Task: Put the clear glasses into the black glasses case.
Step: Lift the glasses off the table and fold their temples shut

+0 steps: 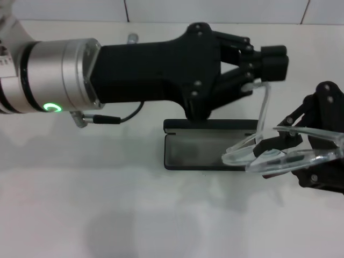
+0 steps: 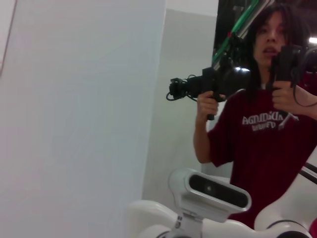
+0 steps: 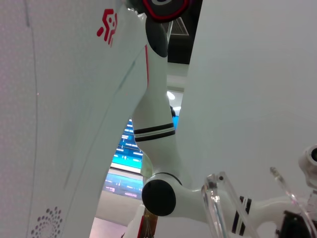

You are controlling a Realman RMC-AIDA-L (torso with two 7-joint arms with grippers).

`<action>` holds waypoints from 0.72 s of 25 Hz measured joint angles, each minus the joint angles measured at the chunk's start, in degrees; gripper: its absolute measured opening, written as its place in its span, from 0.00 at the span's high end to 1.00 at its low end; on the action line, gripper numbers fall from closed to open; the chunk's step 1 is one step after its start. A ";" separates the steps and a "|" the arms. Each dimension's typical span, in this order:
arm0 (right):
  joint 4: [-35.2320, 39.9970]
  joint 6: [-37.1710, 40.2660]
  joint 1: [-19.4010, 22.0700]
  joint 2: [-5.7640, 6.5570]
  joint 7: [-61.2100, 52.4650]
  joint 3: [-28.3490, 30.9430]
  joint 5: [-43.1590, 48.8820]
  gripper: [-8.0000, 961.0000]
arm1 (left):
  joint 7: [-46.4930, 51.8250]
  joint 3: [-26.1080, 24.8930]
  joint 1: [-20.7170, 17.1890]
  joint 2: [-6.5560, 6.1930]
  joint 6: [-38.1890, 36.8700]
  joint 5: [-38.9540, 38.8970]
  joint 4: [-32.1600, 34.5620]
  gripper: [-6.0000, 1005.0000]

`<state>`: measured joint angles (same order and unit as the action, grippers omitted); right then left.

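Note:
The black glasses case (image 1: 196,149) lies open on the white table, its grey lining up and its lid standing along the far side. The clear glasses (image 1: 285,159) hang high above the case's right end, with my right gripper (image 1: 277,144) shut on their front. One thin clear temple rises from them to the underside of my left gripper (image 1: 274,63). That gripper reaches across from the left, above the case, fingers together; I cannot tell whether it touches the temple. In the right wrist view a clear piece of the glasses (image 3: 214,203) shows close up.
A black cable (image 1: 115,119) and grey plug hang under my left wrist, left of the case. The table's far edge meets a tiled wall. In the left wrist view a person (image 2: 267,124) in a red shirt holds a camera behind the robot's head.

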<state>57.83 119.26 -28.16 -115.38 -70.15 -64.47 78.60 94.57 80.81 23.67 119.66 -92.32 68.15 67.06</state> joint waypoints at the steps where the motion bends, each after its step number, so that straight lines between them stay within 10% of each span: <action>1: 0.00 0.12 0.09 -0.02 0.01 -0.01 0.00 0.87 | -0.24 -0.41 -0.07 0.00 0.06 -0.08 -0.02 0.91; 18: -1.51 0.47 0.48 -0.13 0.43 0.46 -0.63 0.87 | -1.30 1.99 -0.35 0.12 -2.34 -3.08 0.01 0.91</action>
<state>56.33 119.74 -27.68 -115.50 -69.73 -64.01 77.97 93.27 82.80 23.32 119.78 -94.67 65.07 67.08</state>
